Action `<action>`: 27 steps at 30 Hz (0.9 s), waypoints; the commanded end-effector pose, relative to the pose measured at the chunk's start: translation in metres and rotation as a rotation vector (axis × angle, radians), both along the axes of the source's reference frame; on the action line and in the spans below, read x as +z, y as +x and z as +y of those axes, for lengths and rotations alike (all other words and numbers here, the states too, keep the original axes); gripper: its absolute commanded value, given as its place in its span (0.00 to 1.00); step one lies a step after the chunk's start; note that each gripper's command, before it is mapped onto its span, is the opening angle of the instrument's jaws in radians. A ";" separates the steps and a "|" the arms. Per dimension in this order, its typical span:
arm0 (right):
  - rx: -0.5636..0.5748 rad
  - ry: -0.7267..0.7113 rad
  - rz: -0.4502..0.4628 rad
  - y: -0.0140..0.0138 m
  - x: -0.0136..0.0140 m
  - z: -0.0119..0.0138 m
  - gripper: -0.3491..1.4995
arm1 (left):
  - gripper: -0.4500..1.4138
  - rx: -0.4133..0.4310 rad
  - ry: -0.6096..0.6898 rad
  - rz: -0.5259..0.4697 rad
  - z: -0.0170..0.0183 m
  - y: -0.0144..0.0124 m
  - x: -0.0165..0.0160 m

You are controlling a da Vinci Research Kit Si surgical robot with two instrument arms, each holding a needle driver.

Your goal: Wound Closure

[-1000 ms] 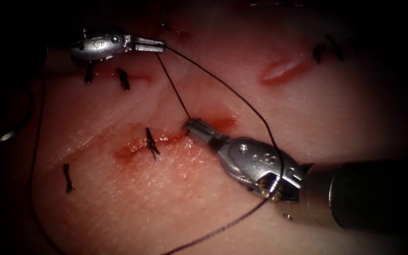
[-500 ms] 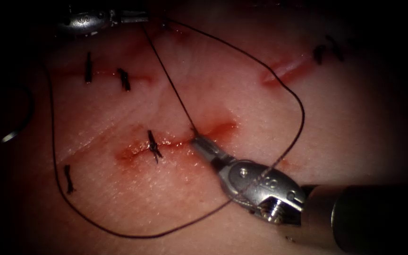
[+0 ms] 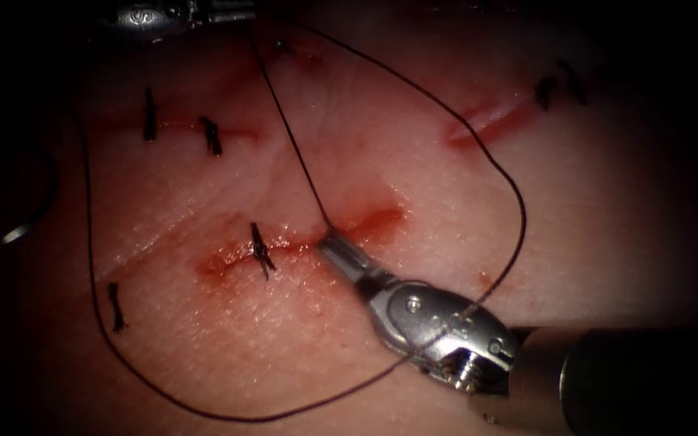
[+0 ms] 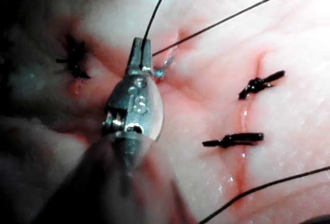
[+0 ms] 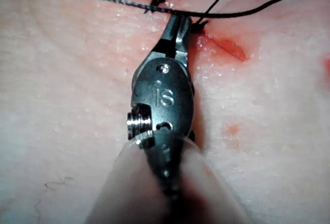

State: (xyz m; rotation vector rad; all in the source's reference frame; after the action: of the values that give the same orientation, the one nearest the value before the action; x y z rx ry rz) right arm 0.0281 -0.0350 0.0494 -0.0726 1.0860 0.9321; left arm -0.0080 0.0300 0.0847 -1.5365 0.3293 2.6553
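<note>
The tissue [image 3: 203,339] is pale pink, shading to cream, with a fine grained skin pattern. Red fluid [image 3: 373,216] stains the cut [image 3: 284,241] at the centre, with a fainter red streak towards two o'clock. The thread [image 3: 519,210] is dark, nearly black, as are the short knotted stitches [image 3: 260,249] crossing the cut. Both tools, the left tool [image 3: 232,11] at eleven o'clock and the right tool [image 3: 329,242] from four o'clock, are shiny silver-grey metal.
</note>
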 end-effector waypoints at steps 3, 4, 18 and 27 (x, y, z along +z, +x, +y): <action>-0.031 -0.014 -0.011 0.0010 0.0002 -0.0007 0.00 | 0.00 -0.003 -0.017 0.017 0.0007 -0.0005 0.0005; -0.035 -0.012 -0.010 0.0010 0.0002 -0.0007 0.00 | 0.00 -0.005 -0.017 0.019 0.0008 -0.0005 0.0005; -0.082 -0.041 -0.035 0.0009 0.0006 0.0006 0.85 | 0.00 0.013 -0.020 -0.029 0.0003 -0.0009 -0.0001; -0.007 -0.063 -0.040 -0.0013 -0.0019 0.0014 0.92 | 0.00 0.033 -0.004 -0.114 -0.0023 -0.0022 -0.0056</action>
State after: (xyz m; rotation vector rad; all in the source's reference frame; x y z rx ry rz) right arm 0.0260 -0.0339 0.0468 -0.1634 1.0746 0.8518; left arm -0.0099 0.0269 0.0778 -1.7049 0.2993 2.5690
